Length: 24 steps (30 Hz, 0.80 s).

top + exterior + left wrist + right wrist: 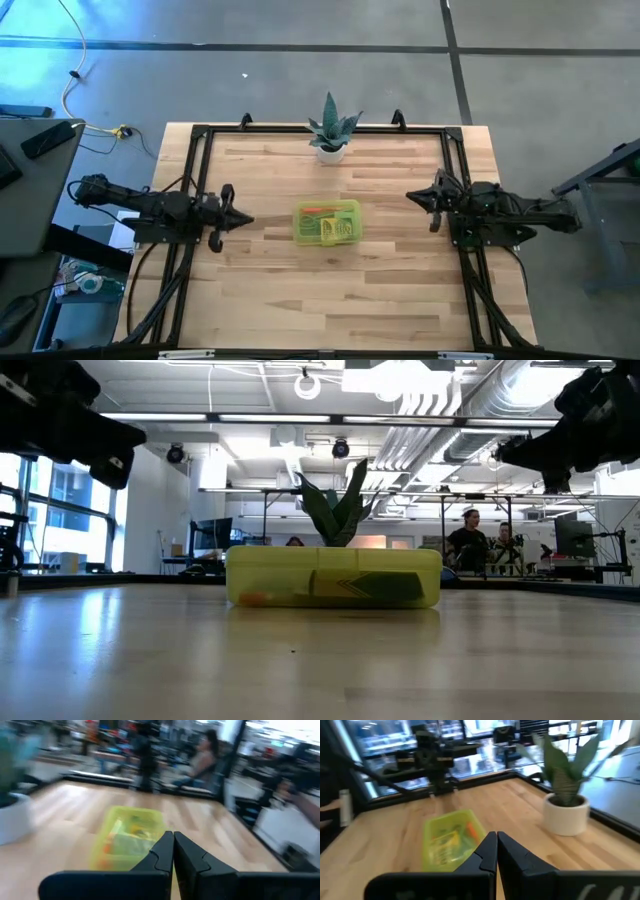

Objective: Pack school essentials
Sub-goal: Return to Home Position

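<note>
Seemingly light, stiff and slick, the closed translucent yellow plastic supply box (327,222) is best gripped across its narrow width, while fingers of the left gripper (243,219) and right gripper (412,197) are seen pressed together, empty.

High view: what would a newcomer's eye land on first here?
The translucent yellow box in the middle of the wooden table, with orange and green stationery showing inside. Behind it, at the far edge, stands a spiky green plant in a white pot. The left gripper and right gripper flank the box, apart from it, both shut.
</note>
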{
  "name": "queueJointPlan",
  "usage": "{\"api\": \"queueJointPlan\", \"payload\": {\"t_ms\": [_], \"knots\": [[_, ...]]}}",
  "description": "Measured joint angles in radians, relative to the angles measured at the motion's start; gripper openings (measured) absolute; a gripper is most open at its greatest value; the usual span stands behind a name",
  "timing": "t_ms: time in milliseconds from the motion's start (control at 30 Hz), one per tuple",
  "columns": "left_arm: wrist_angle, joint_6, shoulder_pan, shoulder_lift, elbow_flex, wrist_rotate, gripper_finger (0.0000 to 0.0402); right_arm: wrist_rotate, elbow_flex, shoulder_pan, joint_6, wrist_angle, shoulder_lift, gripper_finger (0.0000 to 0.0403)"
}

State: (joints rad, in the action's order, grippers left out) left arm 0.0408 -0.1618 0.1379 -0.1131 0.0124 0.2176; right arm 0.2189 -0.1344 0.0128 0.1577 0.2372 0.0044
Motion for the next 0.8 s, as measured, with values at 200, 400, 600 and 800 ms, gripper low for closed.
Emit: {"api": "queueJointPlan", "payload": {"t_ms": [200,400,600,800], "knots": [[-0.023,-0.002,0.0,0.0,0.0,-0.188,0.0,-0.101,0.039,0.0,-0.036,-0.057,0.0,0.0],[-0.023,0.0,0.0,0.0,0.0,-0.158,0.0001,-0.118,0.06,0.0,-0.043,-0.07,0.001,0.0],[-0.023,-0.001,0.0,0.0,0.0,-0.156,0.0,-0.119,0.06,0.0,-0.051,-0.07,0.0,0.0],[-0.023,0.052,0.0,-0.001,0.0,-0.145,0.0001,-0.118,0.06,0.0,-0.051,-0.069,0.0,0.0]]}}
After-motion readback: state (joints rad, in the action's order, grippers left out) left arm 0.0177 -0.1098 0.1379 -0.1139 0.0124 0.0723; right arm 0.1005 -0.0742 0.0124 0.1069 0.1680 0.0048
